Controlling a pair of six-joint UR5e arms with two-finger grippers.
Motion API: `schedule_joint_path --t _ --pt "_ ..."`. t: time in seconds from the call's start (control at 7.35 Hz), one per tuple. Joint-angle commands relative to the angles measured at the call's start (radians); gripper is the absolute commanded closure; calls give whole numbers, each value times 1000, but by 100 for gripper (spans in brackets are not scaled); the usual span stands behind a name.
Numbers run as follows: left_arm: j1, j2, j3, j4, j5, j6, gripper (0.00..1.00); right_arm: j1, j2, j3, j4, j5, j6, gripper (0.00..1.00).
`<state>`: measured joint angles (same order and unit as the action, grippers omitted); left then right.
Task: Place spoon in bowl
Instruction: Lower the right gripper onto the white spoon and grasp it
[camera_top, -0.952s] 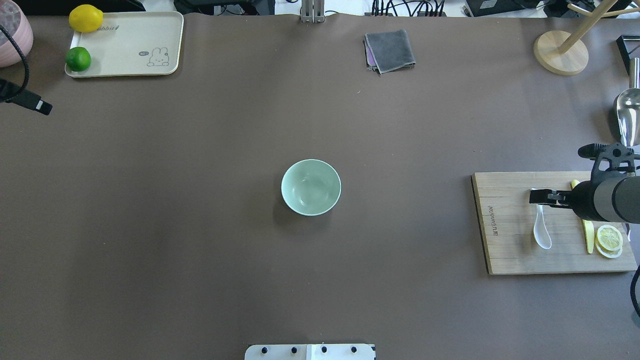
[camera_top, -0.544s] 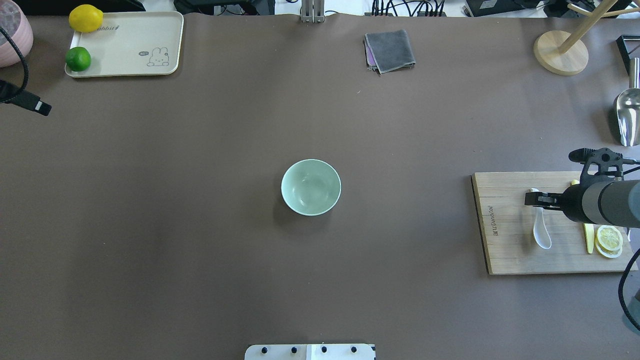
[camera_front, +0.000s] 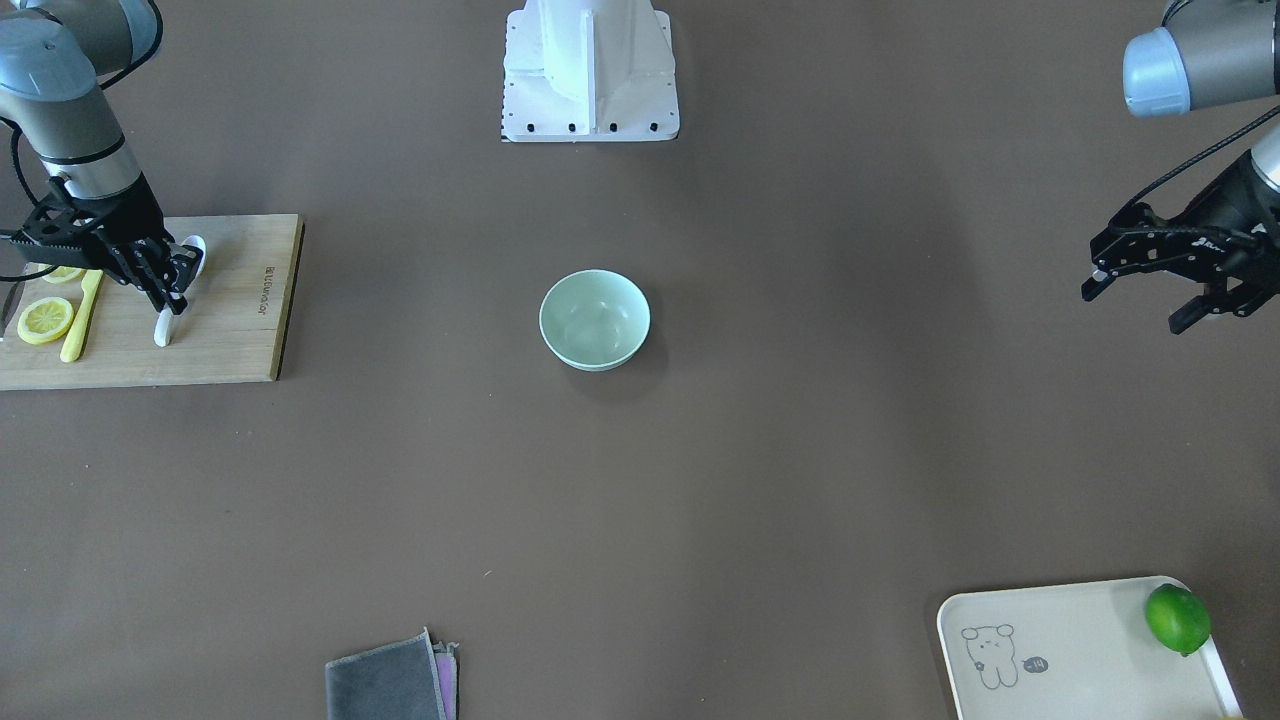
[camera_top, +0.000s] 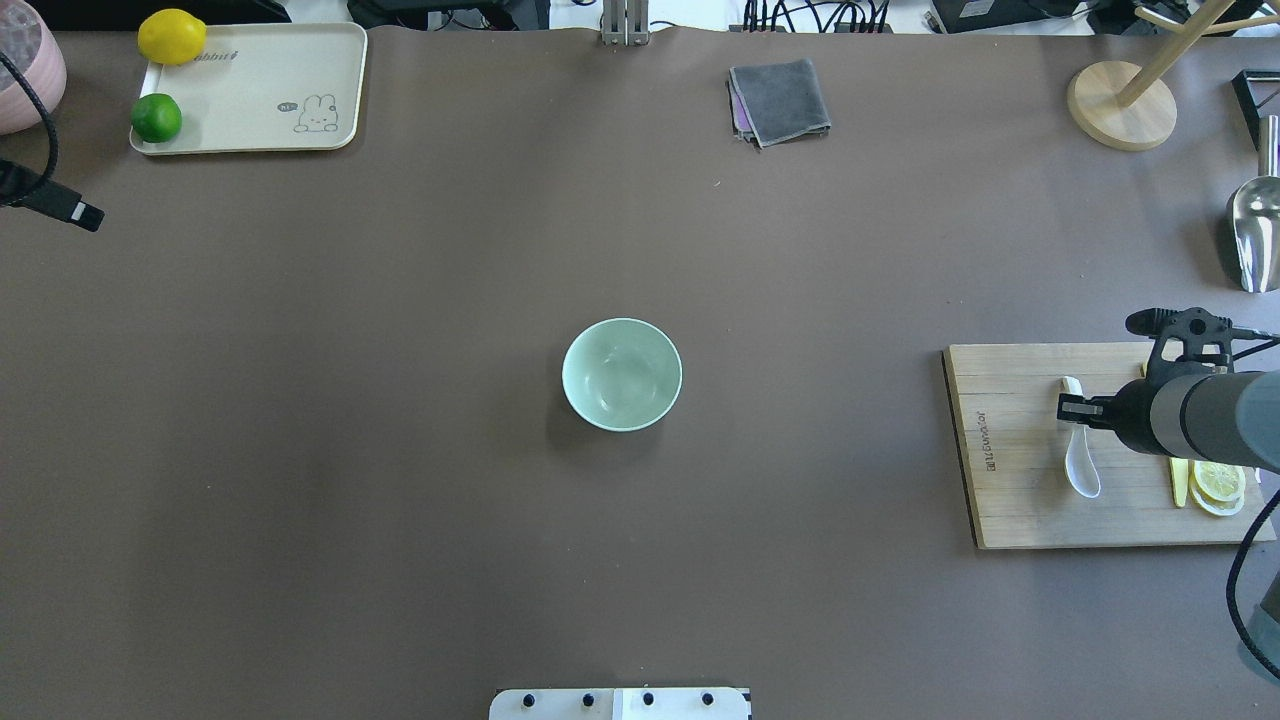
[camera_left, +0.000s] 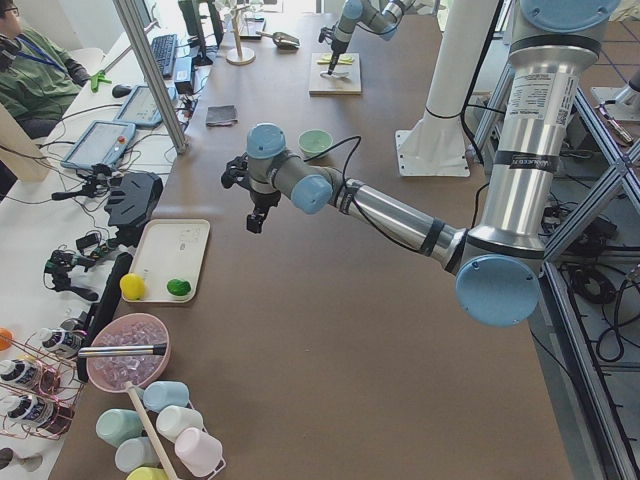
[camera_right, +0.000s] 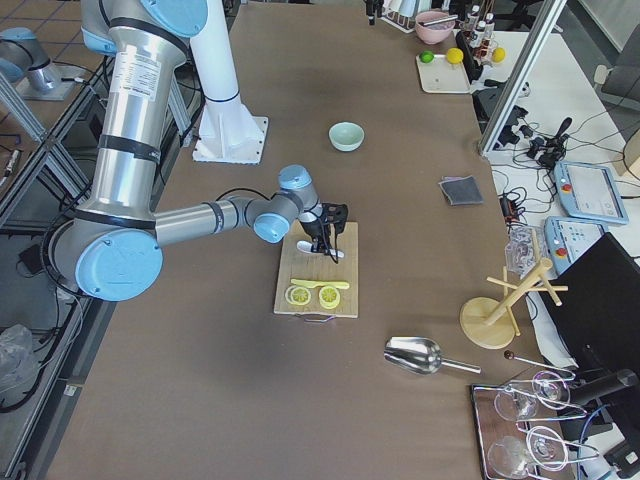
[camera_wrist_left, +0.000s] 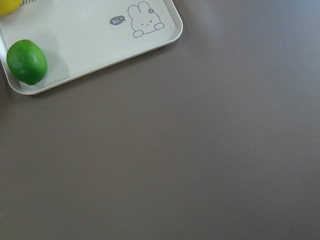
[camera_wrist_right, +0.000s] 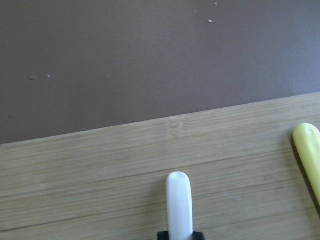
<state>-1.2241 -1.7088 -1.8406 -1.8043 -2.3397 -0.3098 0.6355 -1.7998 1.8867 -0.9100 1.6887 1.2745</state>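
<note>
The white spoon (camera_top: 1082, 470) lies on the wooden cutting board (camera_top: 1020, 500) at the right, its scoop toward the robot. My right gripper (camera_top: 1072, 409) is down on the spoon's handle. In the right wrist view the handle tip (camera_wrist_right: 179, 200) sticks out between the closed-in fingers. It also shows in the front view (camera_front: 166, 292). The mint-green bowl (camera_top: 622, 375) stands empty in the middle of the table, far to the left of the spoon. My left gripper (camera_front: 1140, 300) hangs open and empty above the table's far left side.
A yellow knife (camera_top: 1178, 482) and lemon slices (camera_top: 1218, 484) lie on the board beside the spoon. A cream tray (camera_top: 260, 110) with a lime (camera_top: 157, 118) and a lemon (camera_top: 171, 37) sits far left. A grey cloth (camera_top: 780, 100), a wooden stand (camera_top: 1120, 105) and a metal scoop (camera_top: 1255, 235) lie at the back.
My right gripper has come down a little and closed on the spoon's handle. The spoon, bowl and left arm have not moved.
</note>
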Motion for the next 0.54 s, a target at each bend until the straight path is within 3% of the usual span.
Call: schedule_joint_path --t 0.0,0.14,0.41 --pt "0 0 -2 0 -3 -8 2 -2 6 55 -32 -1 15 100" --pt "0 0 0 -1 -3 -9 2 4 90 93 -162 -1 57 100" --pt "2 0 1 -1 -3 -9 2 -6 431 88 -564 -9 202 100"
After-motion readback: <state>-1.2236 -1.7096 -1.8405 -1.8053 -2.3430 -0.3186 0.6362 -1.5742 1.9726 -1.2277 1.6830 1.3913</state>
